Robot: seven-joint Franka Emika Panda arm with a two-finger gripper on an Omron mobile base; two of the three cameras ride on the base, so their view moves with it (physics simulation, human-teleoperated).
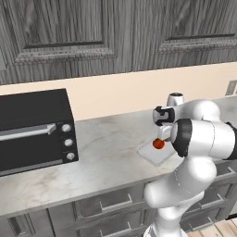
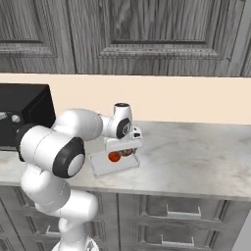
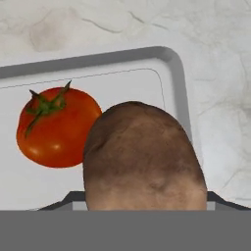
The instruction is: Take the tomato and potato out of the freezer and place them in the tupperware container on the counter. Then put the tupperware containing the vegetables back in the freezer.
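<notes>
Potato [image 3: 144,157] is held by the gripper [image 2: 128,152] over the tray [image 3: 177,78], jaws closed on it; tomato [image 3: 56,127] sits beside, leaving room for release.

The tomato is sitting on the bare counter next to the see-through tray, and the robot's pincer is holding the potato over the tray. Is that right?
Not quite. The tomato is not on the bare counter; it lies inside the tupperware container, as the hand view shows. The rest fits: the potato sits at the pincer, above the tray.

A kitchen: marbled counter [image 1: 102,152] over drawers [image 2: 171,211], wood cabinets [image 1: 92,32], black toaster oven [image 1: 34,129].
</notes>
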